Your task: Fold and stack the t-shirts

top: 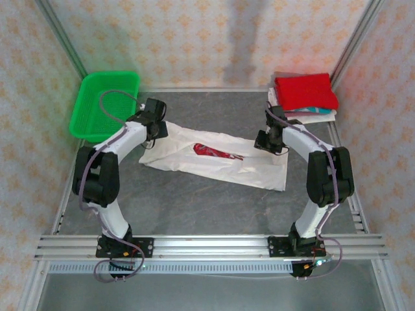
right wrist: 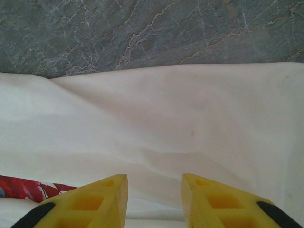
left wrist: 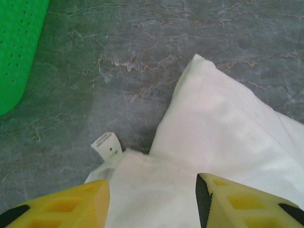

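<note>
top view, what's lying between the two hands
The cream-white t-shirt with its red graphic, laid out on the grey table, spans the stretch from the left hand to the right hand; the top view shows it.

t-shirt (top: 259, 170): plain cream-white
chest graphic (top: 214, 151): red splatter, darker streaks
care label (left wrist: 107, 144): white, small dark print
folded stack (top: 306, 91): red on top, white and teal edges beneath
basket (top: 105, 103): bright green, dotted with small holes
table (top: 194, 201): grey, marbled with pale veins
walls (top: 194, 39): cream, repeating peach floral motif
left gripper (left wrist: 151, 190): yellow fingers, black outer patches
right gripper (right wrist: 155, 183): yellow fingers, black outer patches
</note>
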